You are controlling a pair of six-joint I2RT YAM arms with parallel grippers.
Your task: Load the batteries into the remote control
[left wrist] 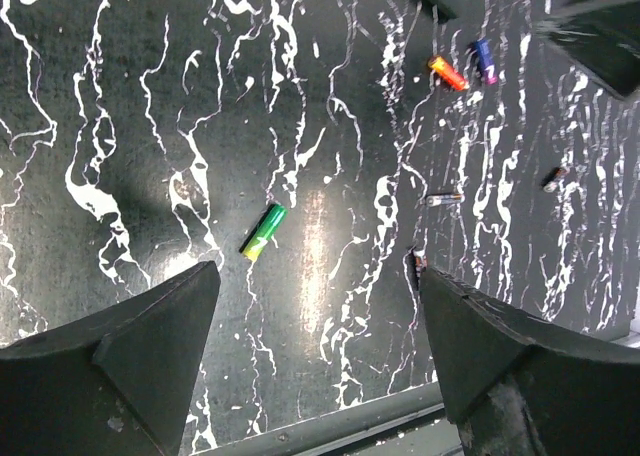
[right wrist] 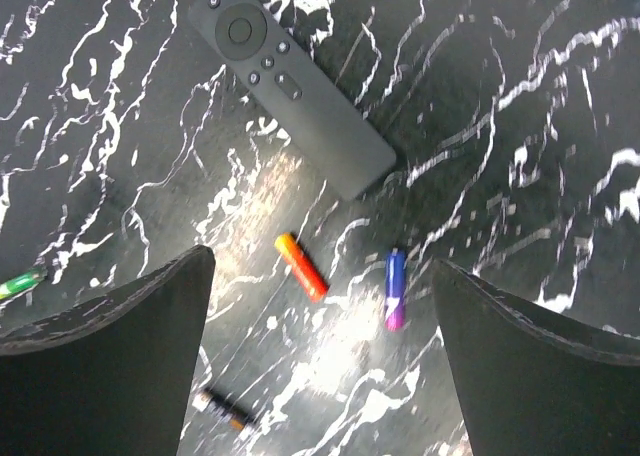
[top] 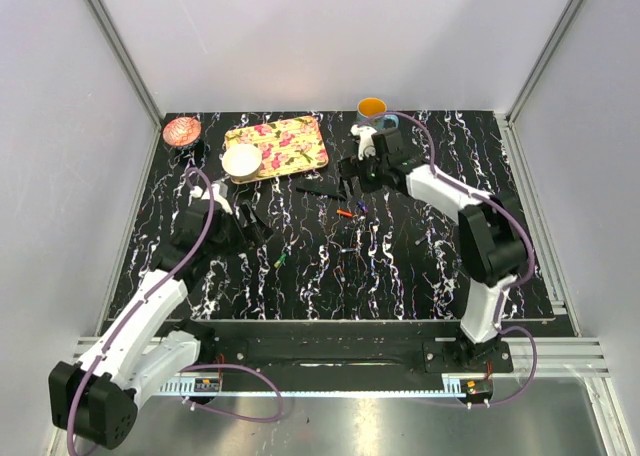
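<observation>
The black remote control (right wrist: 290, 81) lies buttons up on the marbled table, also visible in the top view (top: 320, 188). Just nearer than it lie an orange-red battery (right wrist: 301, 266) and a purple-blue battery (right wrist: 396, 288). My right gripper (right wrist: 320, 261) hovers open over these two with nothing between its fingers. A green battery (left wrist: 263, 231) lies alone further to the left, just ahead of my open, empty left gripper (left wrist: 318, 269). Dark batteries (left wrist: 443, 199) lie scattered between the two grippers. In the top view the left gripper (top: 248, 224) is left of centre and the right gripper (top: 352, 176) is beside the remote.
A floral tray (top: 290, 136) with a white bowl (top: 242, 160) on its corner sits at the back. A pink dish (top: 182, 131) stands at the back left, a blue mug (top: 373, 109) at the back centre. The table's front edge rail (left wrist: 330, 421) runs nearer than the left gripper.
</observation>
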